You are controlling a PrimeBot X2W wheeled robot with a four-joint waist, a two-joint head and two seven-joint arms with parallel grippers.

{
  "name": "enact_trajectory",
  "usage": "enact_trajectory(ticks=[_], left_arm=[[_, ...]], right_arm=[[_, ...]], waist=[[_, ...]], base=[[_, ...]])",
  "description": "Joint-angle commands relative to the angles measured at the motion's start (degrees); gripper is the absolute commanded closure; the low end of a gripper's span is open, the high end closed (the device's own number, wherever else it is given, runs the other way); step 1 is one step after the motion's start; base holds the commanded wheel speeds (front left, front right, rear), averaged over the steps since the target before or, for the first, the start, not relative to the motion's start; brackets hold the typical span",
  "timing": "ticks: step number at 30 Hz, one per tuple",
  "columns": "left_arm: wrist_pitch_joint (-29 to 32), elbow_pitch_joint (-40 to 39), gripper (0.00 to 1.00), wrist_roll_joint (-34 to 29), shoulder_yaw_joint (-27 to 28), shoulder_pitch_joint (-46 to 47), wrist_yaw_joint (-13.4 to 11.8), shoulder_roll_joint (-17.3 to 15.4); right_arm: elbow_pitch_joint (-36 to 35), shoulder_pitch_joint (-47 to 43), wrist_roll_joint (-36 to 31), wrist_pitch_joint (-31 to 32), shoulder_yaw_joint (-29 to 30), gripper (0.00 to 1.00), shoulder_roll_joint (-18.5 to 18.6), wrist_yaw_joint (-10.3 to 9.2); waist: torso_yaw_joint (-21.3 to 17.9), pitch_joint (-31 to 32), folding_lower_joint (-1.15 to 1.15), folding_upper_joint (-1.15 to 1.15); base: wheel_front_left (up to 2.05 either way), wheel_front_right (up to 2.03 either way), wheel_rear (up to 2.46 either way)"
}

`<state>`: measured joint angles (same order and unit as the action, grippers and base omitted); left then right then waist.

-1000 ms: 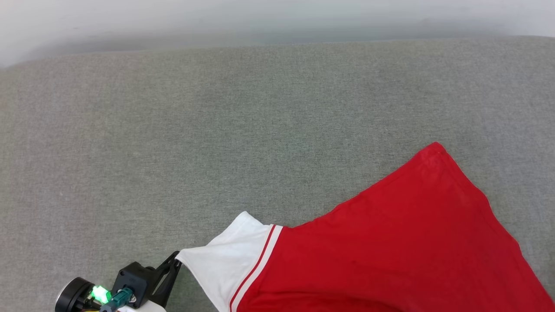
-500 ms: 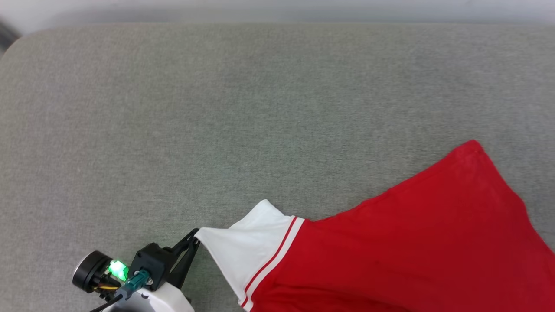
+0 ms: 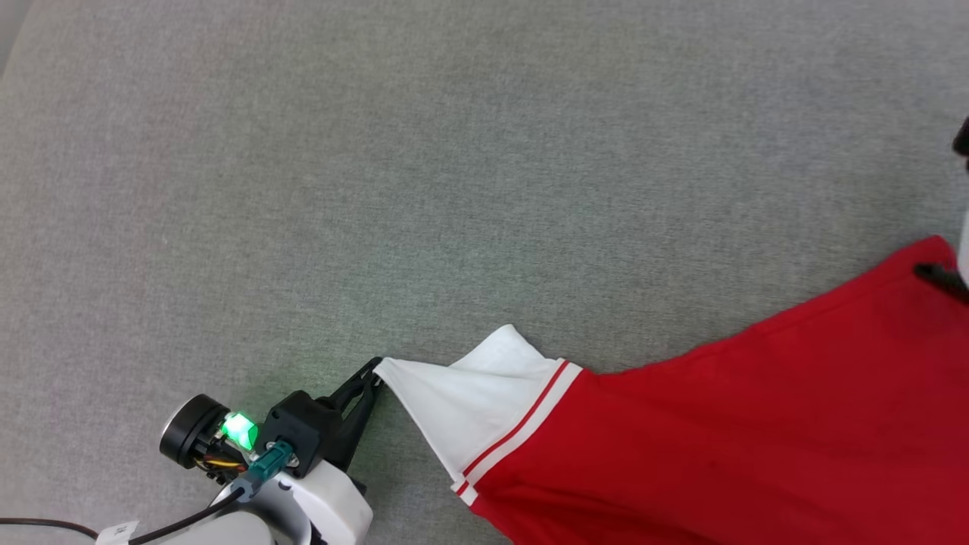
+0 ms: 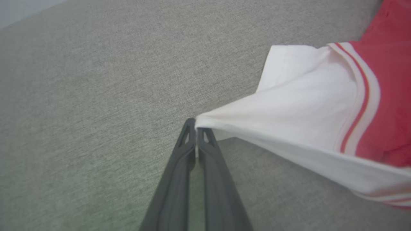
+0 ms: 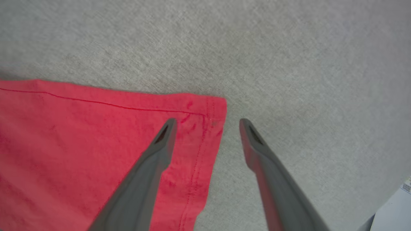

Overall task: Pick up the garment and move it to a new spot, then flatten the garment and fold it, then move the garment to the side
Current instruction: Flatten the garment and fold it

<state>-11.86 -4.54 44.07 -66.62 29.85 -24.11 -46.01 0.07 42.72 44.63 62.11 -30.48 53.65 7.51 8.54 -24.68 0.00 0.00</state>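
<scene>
Head camera tilted down since earlier frame; far edge of grey surface (image 3: 454, 189) lost. Printed tag (image 5: 406, 187) too small to be read. Garment (image 3: 719, 439) white sleeve tip pinched by closed left gripper (image 4: 196, 125); red hem corner laid flat between tips of wide-spread, empty right gripper (image 5: 208, 123).

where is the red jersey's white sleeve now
In the head view the white short sleeve is lower centre over the grey fabric surface, its tip pinched by the left pincer.

Grey fabric surface (image 3: 454, 151); pale obj. (image 5: 393, 208), maybe w/ label
</scene>
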Motion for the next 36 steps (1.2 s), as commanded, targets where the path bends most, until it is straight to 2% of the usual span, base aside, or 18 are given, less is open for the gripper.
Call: enact_trajectory(ticks=[1, 10, 11, 12, 13, 18, 24, 31, 36], left_arm=[[-0.4, 0.2, 1.00, -0.3, 0.1, 0.7, 0.1, 0.5], [-1.0, 1.3, 1.00, -0.5, 0.3, 1.0, 0.2, 1.9], [-1.1, 1.5, 1.00, -0.4, 0.4, 1.0, 0.2, 2.0], [-1.2, 1.6, 1.00, -0.3, 0.5, 1.0, 0.2, 2.0], [-1.3, 1.8, 1.00, -0.2, 0.6, 1.0, 0.3, 2.1], [-1.6, 2.8, 1.00, 0.3, 0.7, 0.3, 0.7, 1.9], [-1.8, 3.5, 1.00, -0.5, 0.9, 1.1, 1.2, 0.9], [-1.4, 2.6, 1.00, -1.6, 3.7, 6.4, 0.9, -0.8], [-0.9, 2.3, 1.00, -2.2, 7.0, 12.6, 1.7, -1.7]], right_arm=[[1.3, 0.6, -0.1, 0.1, -1.0, 0.00, -0.5, -0.05], [6.1, -4.2, 2.4, -1.8, -8.6, 0.00, 0.3, -0.04], [6.1, -4.5, 2.6, -1.9, -9.3, 0.05, 0.6, -0.04], [6.1, -4.3, 2.9, -2.3, -9.9, 0.70, 0.8, -0.04], [6.1, -4.0, 3.2, -2.8, -10.1, 1.00, 0.9, -0.04], [6.0, -0.4, 3.7, -7.7, -9.5, 1.00, 0.4, -0.04], [5.5, 1.7, 3.8, -15.6, -9.0, 1.00, 0.2, -0.05], [3.9, 3.2, 3.1, -24.9, -7.7, 1.00, 1.5, -0.05], [2.6, 5.3, 1.8, -30.0, -5.1, 1.00, 0.7, -0.05]], waist=[[0.9, -1.0, 0.00, 0.00], [1.8, -2.4, 0.00, 0.00], [1.7, -2.5, 0.00, 0.00], [1.7, -2.5, 0.00, 0.00], [1.6, -2.5, 0.00, 0.00], [0.6, -0.3, 0.00, 0.00], [-1.0, 5.5, 0.00, 0.00], [-2.9, 11.8, 0.00, 0.00], [-4.7, 14.2, 0.00, 0.00]], base=[[0.00, 0.00, 0.00], [0.00, 0.00, 0.00], [0.00, 0.00, 0.00], [0.00, 0.00, 0.00], [0.00, 0.00, 0.00], [0.00, 0.00, 0.00], [0.00, 0.00, 0.00], [0.00, 0.00, 0.00], [0.00, 0.00, 0.00]])
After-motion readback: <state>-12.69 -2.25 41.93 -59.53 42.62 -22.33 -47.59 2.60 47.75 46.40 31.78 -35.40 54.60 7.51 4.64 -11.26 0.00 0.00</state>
